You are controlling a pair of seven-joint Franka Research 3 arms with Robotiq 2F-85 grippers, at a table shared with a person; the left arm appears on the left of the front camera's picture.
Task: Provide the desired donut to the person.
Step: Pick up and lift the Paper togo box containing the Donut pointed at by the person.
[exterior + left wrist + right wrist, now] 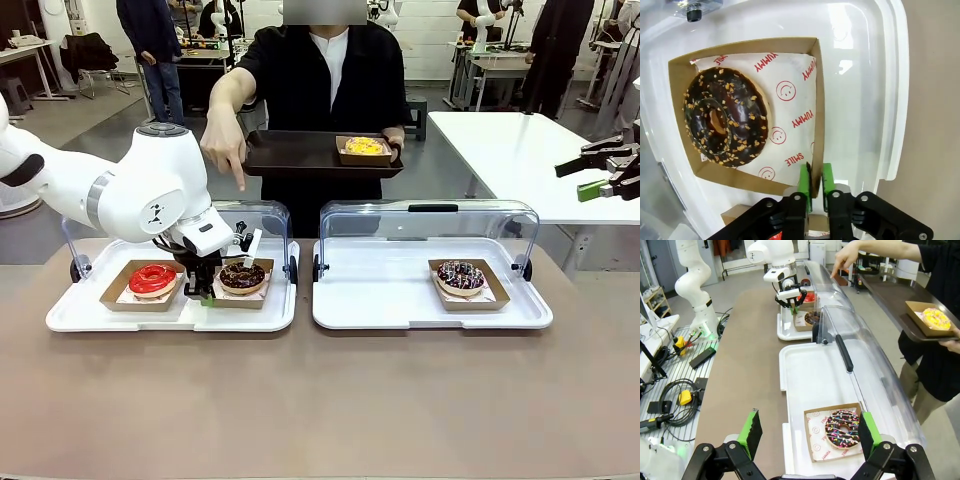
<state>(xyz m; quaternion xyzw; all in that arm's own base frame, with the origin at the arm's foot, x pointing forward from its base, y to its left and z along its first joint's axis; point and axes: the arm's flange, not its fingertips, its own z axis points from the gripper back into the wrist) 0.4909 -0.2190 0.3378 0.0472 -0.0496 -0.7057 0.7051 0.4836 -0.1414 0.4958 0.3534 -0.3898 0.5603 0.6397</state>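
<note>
A chocolate donut with nut crumbs (pixel 242 276) (pixel 725 117) lies in a brown cardboard tray (pixel 817 100) on the left white tray (pixel 170 320). My left gripper (pixel 205 290) (pixel 815 182) is shut on the cardboard tray's near wall, with the green pads (pixel 804 181) on either side of it. The person (pixel 320 80) stands at the far side and points a finger (pixel 238 180) down at this donut. Their other hand holds a dark tray (pixel 300 155) carrying a yellow donut (pixel 364 147). My right gripper (pixel 805 432) (pixel 600 175) hangs open at the right, clear of the sprinkle donut (pixel 842 428).
A red glazed donut (pixel 152 279) sits left of the chocolate one on the same tray. The sprinkle donut (pixel 461 275) lies on the right white tray (pixel 430 315). Clear hinged lids (pixel 430 215) stand open behind both trays. Bare brown table lies in front.
</note>
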